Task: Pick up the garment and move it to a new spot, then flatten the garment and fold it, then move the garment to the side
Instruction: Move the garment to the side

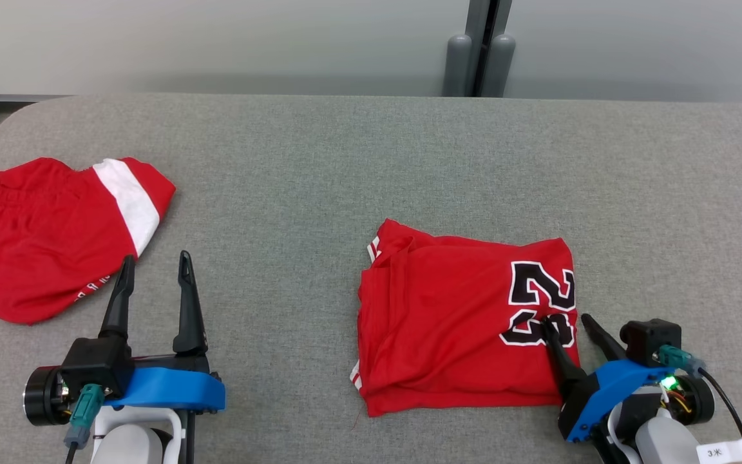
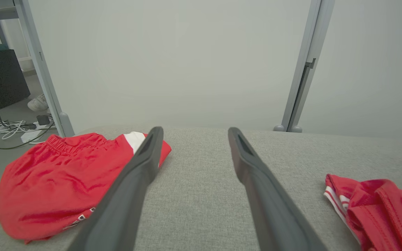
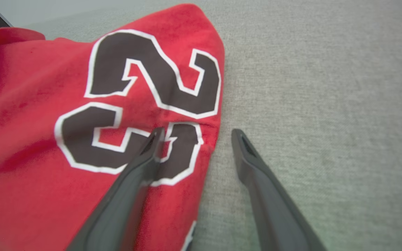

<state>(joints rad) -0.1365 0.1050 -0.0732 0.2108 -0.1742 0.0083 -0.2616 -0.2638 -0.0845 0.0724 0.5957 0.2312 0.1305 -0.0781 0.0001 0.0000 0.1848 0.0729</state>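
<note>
Red shorts (image 1: 49,235) lie bunched at the left end of the grey surface (image 1: 345,161). Just beside them is the left pincer (image 1: 156,259), fingers apart and empty. The folded red jersey (image 1: 448,322), numbered 23, lies right of centre. The right pincer (image 1: 566,321), fingers apart, straddles its right edge, and one finger seems to rest on the cloth.

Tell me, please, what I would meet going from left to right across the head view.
The red shorts → left end effector → red jersey → right end effector, at the jersey's right edge.
</note>
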